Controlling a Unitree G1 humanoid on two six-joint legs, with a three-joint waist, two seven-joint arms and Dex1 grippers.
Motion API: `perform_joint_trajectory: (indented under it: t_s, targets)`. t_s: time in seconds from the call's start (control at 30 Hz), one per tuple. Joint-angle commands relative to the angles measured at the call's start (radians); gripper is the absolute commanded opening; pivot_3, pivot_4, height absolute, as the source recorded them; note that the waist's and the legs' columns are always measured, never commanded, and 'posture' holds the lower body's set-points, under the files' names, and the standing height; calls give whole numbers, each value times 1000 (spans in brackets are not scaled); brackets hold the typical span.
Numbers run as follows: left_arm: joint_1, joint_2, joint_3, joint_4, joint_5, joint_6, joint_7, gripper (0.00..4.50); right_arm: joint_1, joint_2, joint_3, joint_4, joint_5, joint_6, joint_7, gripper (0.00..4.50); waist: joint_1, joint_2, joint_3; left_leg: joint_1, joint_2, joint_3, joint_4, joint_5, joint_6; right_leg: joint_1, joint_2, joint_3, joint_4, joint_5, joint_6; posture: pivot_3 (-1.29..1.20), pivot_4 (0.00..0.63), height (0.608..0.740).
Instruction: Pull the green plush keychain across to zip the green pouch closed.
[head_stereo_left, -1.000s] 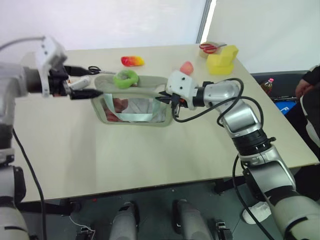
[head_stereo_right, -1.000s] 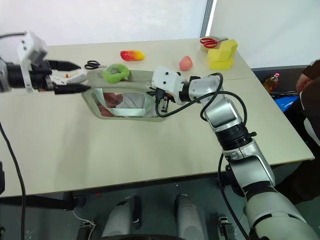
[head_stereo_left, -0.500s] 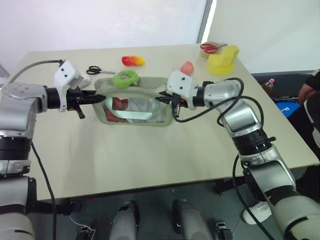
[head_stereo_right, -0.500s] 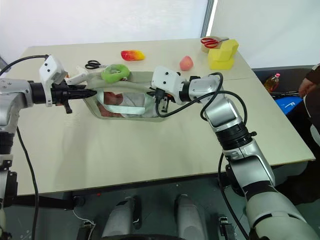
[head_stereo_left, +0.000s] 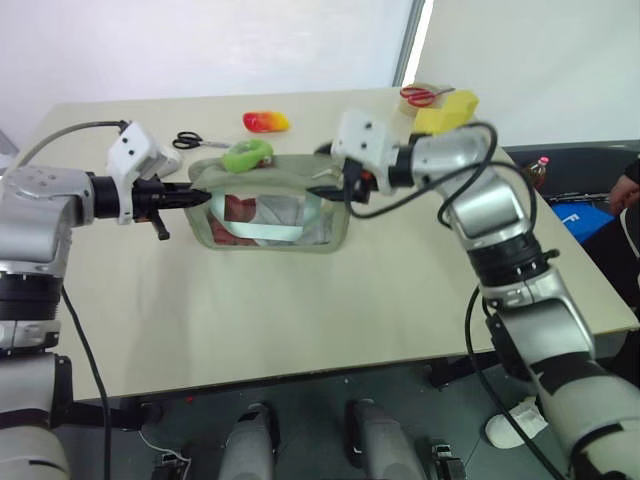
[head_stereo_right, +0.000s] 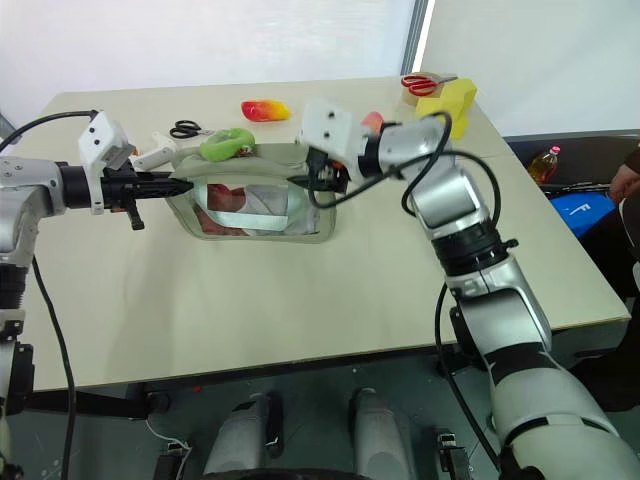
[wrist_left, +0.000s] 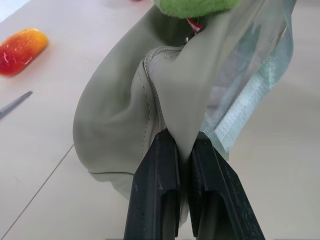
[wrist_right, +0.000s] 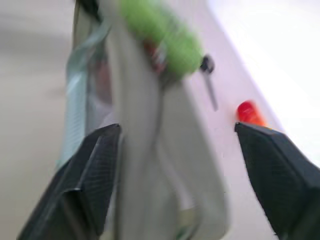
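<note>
Beige table (head_stereo_left: 250, 320) carries the green pouch (head_stereo_left: 268, 212), standing on its long edge near the table's middle, clear window facing the camera with pink and white contents behind it. Left gripper (head_stereo_left: 196, 197) is clamped narrow on the pouch's left end; in the left wrist view its fingers (wrist_left: 157, 190) pinch a fold of sage fabric. Right gripper (head_stereo_left: 322, 176) sits above the pouch's right top corner, jaws spread wide, holding nothing; right wrist view shows the pouch edge between its fingers (wrist_right: 95, 170) with gaps on both sides. Green plush keychain (head_stereo_left: 247, 155) rests on the top edge, nearer the left end. Behind: yellow block (head_stereo_left: 445, 110), red-yellow toy (head_stereo_left: 265, 121), black scissors (head_stereo_left: 190, 140).
</note>
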Motion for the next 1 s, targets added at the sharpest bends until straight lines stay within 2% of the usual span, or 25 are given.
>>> perform_joint_trajectory:
  t_s: [0.03, 0.33, 0.57, 0.67, 0.83, 0.87, 1.0]
  targets:
    - [-7, 16, 20, -21, -2, -16, -4, 0, -87, 79, -43, 4, 49, 8, -50, 3521, -2, 0, 0, 0, 0, 0, 0, 0, 0, 0, 0, 0, 0, 0, 0, 0, 150, 740]
    - [-17, -2, 10, -27, -1, -13, 6, 0, -159, 281, 3, 209, 21, -76, -141, 3521, 1, 0, 0, -1, 0, 0, 1, 0, 0, 1, 0, 0, 0, 0, 0, 0, 150, 740]
    - [-8, -1, 12, -47, -5, -4, 7, 0, -153, 296, 41, 261, -2, -55, -106, 3521, 2, 0, 0, -1, 0, 0, 0, 0, 0, 1, 0, 0, 0, 0, 0, 0, 150, 740]
    - [-8, -2, 13, -52, -6, -1, 9, 0, -163, 299, 31, 284, -4, -50, -117, 2672, 0, 0, 0, -1, 0, 0, 0, 0, 0, 0, 0, 0, 0, 0, 0, 0, 150, 740]
    - [-13, -5, 11, -52, -6, 0, 8, 0, -171, 299, 22, 288, 6, -40, -110, 227, 0, 0, 0, -1, 0, 0, 0, 0, 0, 0, 0, 0, 0, 0, 0, 0, 150, 740]
    - [-16, -6, 10, -50, -5, -1, 9, 0, -170, 297, 22, 287, 6, -41, -110, 61, 0, 0, 0, -1, 0, 0, 0, 0, 0, 0, 0, 0, 0, 0, 0, 0, 150, 740]
    - [-23, -9, 7, -45, -3, -3, 9, 0, -159, 259, 25, 250, -10, -43, -108, 61, 2, 0, 0, -1, 0, 0, 0, 0, 0, 0, 0, 0, 0, 0, 0, 0, 150, 740]
